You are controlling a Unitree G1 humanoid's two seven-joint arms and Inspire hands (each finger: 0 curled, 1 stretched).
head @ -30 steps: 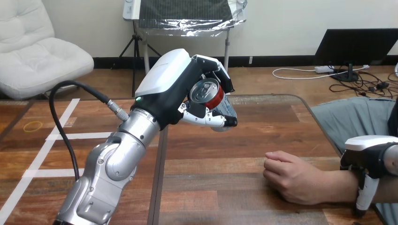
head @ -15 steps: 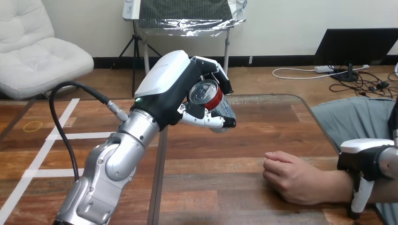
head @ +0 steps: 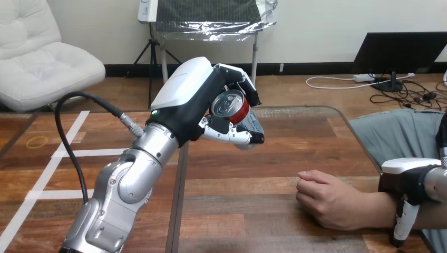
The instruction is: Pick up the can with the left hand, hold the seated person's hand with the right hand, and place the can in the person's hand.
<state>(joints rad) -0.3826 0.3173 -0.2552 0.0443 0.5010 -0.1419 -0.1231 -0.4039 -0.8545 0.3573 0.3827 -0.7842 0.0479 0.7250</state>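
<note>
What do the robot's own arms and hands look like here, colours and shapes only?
The left robot hand is black with a rounded white shell on its back and black-and-white jointed fingers; a small green light glows at its wrist. The left forearm is silver, in rounded segments. The right robot hand shows the same white shell over black; the right forearm is silver too.

Soft, even light is falling from above, and everything is looking bright. The wooden tabletop (head: 274, 158) is shining a little, and its far edge is turning pale with glare. The white shell on the left hand (head: 195, 100) is glowing at the upper middle. The can (head: 232, 105) is catching a small glint on top. The silver left arm (head: 132, 184) is gleaming at the lower left. A soft shadow is lying under the person's hand (head: 327, 200).
</note>
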